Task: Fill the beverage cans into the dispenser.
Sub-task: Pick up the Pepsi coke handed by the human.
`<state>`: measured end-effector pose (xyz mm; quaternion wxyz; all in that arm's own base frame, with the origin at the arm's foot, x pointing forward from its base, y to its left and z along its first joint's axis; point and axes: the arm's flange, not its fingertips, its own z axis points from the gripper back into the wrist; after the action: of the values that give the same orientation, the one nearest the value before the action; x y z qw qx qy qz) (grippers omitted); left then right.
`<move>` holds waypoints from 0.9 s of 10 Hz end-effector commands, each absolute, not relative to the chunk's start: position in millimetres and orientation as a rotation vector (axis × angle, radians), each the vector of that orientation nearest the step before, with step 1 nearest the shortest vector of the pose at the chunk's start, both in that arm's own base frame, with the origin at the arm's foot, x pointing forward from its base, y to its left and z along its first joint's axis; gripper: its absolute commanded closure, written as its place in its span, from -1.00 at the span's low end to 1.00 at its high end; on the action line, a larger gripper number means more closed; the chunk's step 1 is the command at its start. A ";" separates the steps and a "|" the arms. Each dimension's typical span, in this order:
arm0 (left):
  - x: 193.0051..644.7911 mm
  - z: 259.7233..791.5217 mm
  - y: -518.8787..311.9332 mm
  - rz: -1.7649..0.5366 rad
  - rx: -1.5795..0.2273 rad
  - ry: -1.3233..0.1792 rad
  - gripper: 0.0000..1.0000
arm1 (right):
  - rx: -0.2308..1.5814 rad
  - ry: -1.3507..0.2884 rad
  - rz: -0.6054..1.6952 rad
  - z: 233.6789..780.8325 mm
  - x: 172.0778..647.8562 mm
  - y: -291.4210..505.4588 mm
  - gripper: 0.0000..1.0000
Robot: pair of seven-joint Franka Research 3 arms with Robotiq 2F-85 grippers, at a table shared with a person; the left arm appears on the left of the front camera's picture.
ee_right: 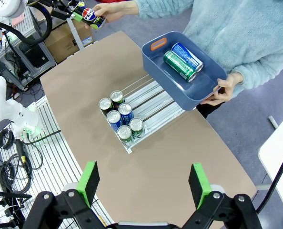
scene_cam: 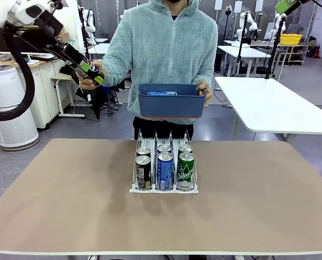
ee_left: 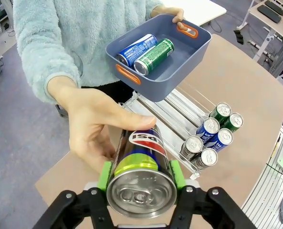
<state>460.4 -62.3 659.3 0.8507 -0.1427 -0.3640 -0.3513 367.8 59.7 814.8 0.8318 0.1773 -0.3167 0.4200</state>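
1. Front view: left fingers [scene_cam: 84,65] are up at the far left, beyond the desk [scene_cam: 69,206], clenched on a Pepsi can [scene_cam: 95,72]. The person's hand [scene_cam: 85,82] touches the same can from below.
2. Front view: the person's other hand [scene_cam: 204,93] holds a blue bin [scene_cam: 172,105] above the far desk edge.
3. Front view: the dispenser [scene_cam: 163,190] sits mid-desk. Six cans stand upright at its near end: two dark cans [scene_cam: 143,168] in the left lane, two blue cans [scene_cam: 165,169] in the middle, two green cans [scene_cam: 186,169] on the right.
4. Left wrist view: the Pepsi can [ee_left: 141,167] is gripped between the green pads [ee_left: 105,175], silver top toward the camera. The person's hand [ee_left: 96,126] rests on its far part.
5. Left wrist view: the blue bin [ee_left: 184,64] holds one blue can and one green can lying side by side. Below it is the dispenser [ee_left: 177,112] with its six cans.
6. Right wrist view: right fingers [ee_right: 90,182] are spread wide with nothing between them, above the desk [ee_right: 179,152].
7. Right wrist view: the dispenser [ee_right: 151,102] is mid-desk with its cans clustered at one end. The blue bin [ee_right: 201,88] is held just past its other end. The Pepsi can [ee_right: 88,14] is at top left, in the left fingers.
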 end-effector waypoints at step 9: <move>459.9 661.0 -60.0 -0.738 -0.295 -0.773 1.00 | 0.385 -0.666 0.886 814.4 366.2 60.7 -1.00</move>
<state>459.8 -62.9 659.6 0.8513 -0.1381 -0.3641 -0.3517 367.8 59.7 814.8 0.8318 0.1773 -0.3167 0.4200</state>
